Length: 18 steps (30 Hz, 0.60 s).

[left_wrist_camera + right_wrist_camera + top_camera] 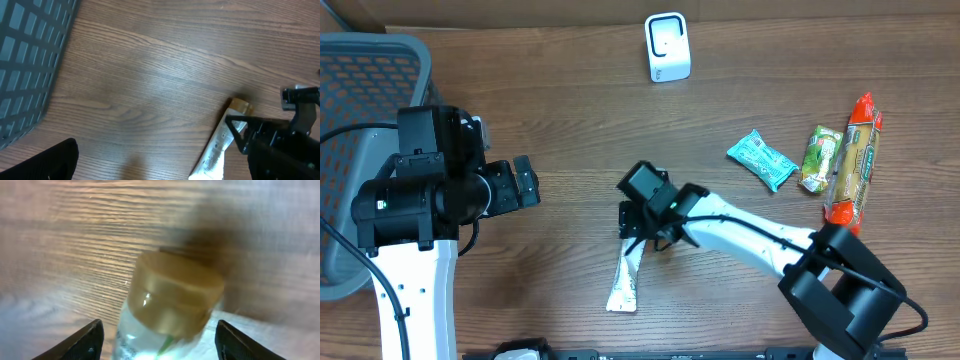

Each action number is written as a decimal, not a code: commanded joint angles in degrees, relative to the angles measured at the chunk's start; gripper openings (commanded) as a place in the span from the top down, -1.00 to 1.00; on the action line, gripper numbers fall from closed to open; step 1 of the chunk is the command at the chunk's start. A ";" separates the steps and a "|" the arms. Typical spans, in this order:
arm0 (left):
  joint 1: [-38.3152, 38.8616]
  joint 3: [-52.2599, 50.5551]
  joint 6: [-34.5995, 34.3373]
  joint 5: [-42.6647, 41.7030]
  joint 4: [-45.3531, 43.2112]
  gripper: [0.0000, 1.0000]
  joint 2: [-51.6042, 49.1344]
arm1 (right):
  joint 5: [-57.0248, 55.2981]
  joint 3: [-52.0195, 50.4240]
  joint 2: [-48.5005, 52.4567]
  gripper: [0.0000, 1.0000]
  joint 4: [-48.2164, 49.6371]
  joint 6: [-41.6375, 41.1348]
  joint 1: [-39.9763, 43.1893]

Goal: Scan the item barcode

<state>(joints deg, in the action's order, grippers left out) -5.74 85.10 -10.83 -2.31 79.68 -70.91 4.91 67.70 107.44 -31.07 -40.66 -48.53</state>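
Step in hand: picking the tube up off the table so its barcode can be shown to the scanner. That is my reading of the pose.
Where the tube lies: flat on the wood near the front middle of the table, with its tan cap pointing away from the front edge, well apart from the scanner at the far edge.
Right gripper: down over the cap end, jaws part-way open, one finger on either side of the tube. A gap shows beside one finger and the other side is too blurred to call, so no firm hold is visible yet.
Left gripper: spread wide, holding nothing, hovering near the basket and well apart from the tube.
How to do it well: centre the fingers just below the cap, where the body looks stiffest. Close evenly so the tube does not roll, and squeeze lightly, since a soft tube dents.
Barcode: not visible in any view — it will likely need turning toward the scanner's face after the lift.
Risk: a pinch on the round cap alone could slip.
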 commanded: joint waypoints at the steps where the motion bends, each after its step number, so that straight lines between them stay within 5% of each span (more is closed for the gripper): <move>1: -0.20 0.55 -0.98 -0.22 -0.17 -0.98 0.04 | 3.15 0.94 -0.02 -0.43 0.11 17.92 3.02; 9: -0.20 0.55 -0.98 -0.22 -0.17 -0.99 0.04 | 18.01 0.94 -0.02 -0.48 0.00 31.93 10.01; 18: -0.20 0.55 -0.98 -0.22 -0.20 -1.00 0.04 | 30.53 0.94 -0.07 -0.62 -2.32 4.85 12.55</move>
<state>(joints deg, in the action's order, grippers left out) -5.74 85.10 -10.83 -2.31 79.68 -70.91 30.68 67.70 107.42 -32.93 -26.30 -36.10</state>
